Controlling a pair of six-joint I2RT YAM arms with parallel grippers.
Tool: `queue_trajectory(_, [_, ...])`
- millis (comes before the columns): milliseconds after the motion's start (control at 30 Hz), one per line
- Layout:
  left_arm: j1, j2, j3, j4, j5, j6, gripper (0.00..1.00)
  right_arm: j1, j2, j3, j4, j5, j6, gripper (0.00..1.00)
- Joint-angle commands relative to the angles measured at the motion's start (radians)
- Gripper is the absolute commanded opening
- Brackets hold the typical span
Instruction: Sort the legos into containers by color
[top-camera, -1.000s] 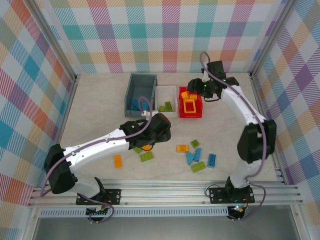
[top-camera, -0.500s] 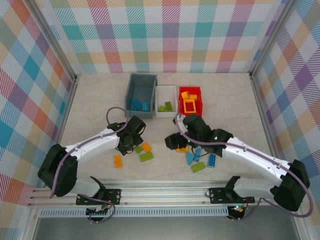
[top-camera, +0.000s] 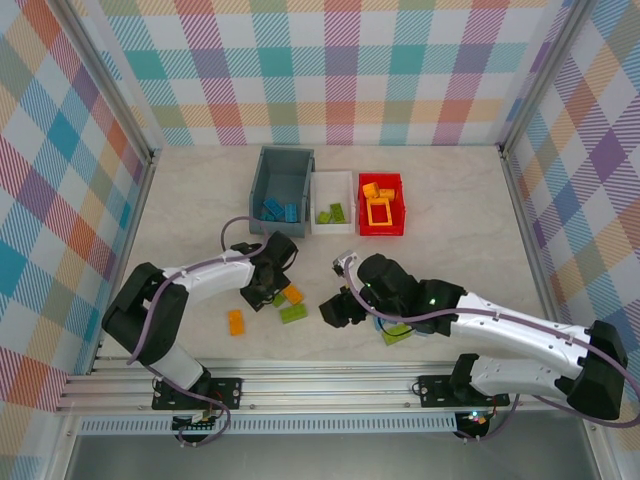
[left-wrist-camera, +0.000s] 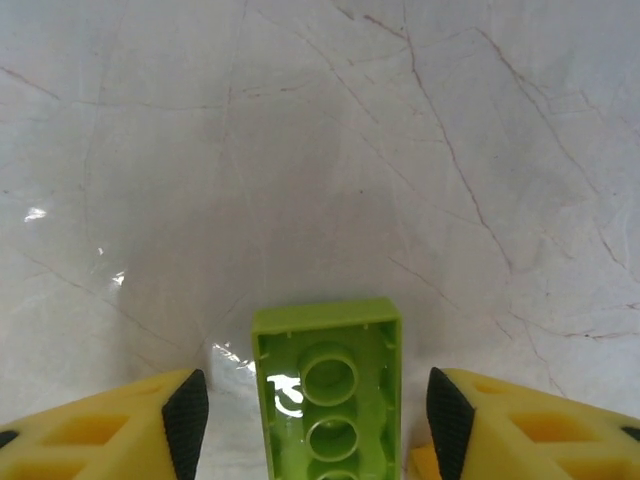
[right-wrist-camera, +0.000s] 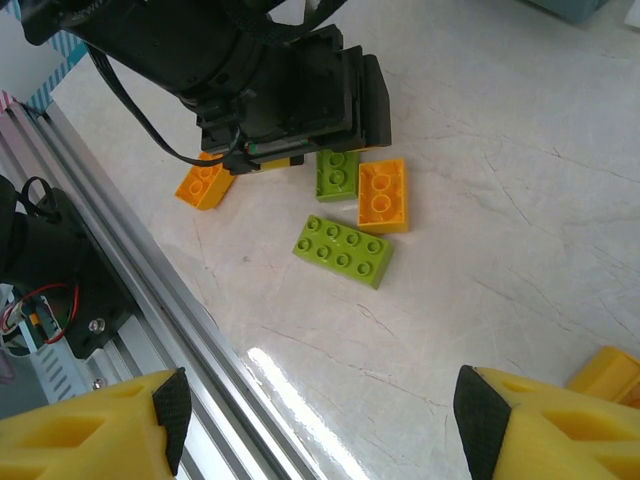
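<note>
**Marble tabletop, left gripper low, right gripper higher**

Pale marble-patterned table (top-camera: 190, 200) fills the floor of a booth with plaid walls (top-camera: 330, 70) on three sides. An aluminium rail (top-camera: 320, 385) runs along the bottom edge.

At upper centre a grey-blue plastic bin (top-camera: 266, 180), a white plastic bin (top-camera: 334, 182) and a red plastic bin (top-camera: 382, 231) stand side by side. They hold blue, green and orange bricks in that order. Bare marble lies to their left and right, and in a band below them.

The left gripper (left-wrist-camera: 310, 410) sits at centre left with its fingers spread. They straddle a small lime green brick (left-wrist-camera: 328, 385), with a gap on each side. Just beside that brick lie an orange brick (right-wrist-camera: 382, 194) and a long lime green brick (right-wrist-camera: 343, 250). A second orange brick (top-camera: 236, 322) lies further left, near the rail.

The right gripper (right-wrist-camera: 320, 420) hovers at lower centre. Its fingers stand wide apart with nothing between them, above bare marble right of the long green brick.
</note>
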Motion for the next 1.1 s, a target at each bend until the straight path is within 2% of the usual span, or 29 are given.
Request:
queue_trajectory(0, [0.01, 0.012, -0.021, 0.04, 0.025, -0.032, 0.55, 0.007, 0.011, 0.015, 0.041, 0.028, 0.012, 0.72])
queue_trajectory(133, [0.01, 0.022, -0.035, 0.067, 0.029, -0.039, 0.41, 0.008, 0.018, 0.016, 0.05, 0.032, 0.014, 0.71])
queue_trajectory(233, [0.009, -0.014, -0.037, 0.056, -0.001, -0.038, 0.34, 0.009, 0.01, 0.021, 0.045, 0.042, 0.021, 0.7])
queue_trajectory(300, [0.006, -0.064, -0.025, 0.028, -0.043, -0.024, 0.32, 0.007, -0.013, 0.026, 0.03, 0.081, 0.026, 0.69])
queue_trajectory(400, [-0.002, -0.13, 0.056, -0.045, -0.11, 0.048, 0.32, 0.003, -0.071, 0.043, -0.013, 0.22, 0.059, 0.69])
queue_trajectory(533, [-0.044, -0.115, 0.271, -0.133, -0.169, 0.22, 0.32, -0.048, -0.172, 0.035, 0.018, 0.35, 0.093, 0.73])
queue_trajectory(633, [-0.085, -0.031, 0.444, -0.165, -0.203, 0.336, 0.32, -0.142, -0.202, 0.03, 0.054, 0.351, 0.142, 0.76])
queue_trajectory(800, [-0.093, 0.172, 0.721, -0.169, -0.172, 0.467, 0.32, -0.313, -0.189, 0.031, 0.129, 0.221, 0.216, 0.76])
queue_trajectory(1067, [-0.08, 0.61, 1.327, -0.342, -0.231, 0.642, 0.32, -0.392, -0.09, 0.076, 0.201, 0.13, 0.245, 0.77])
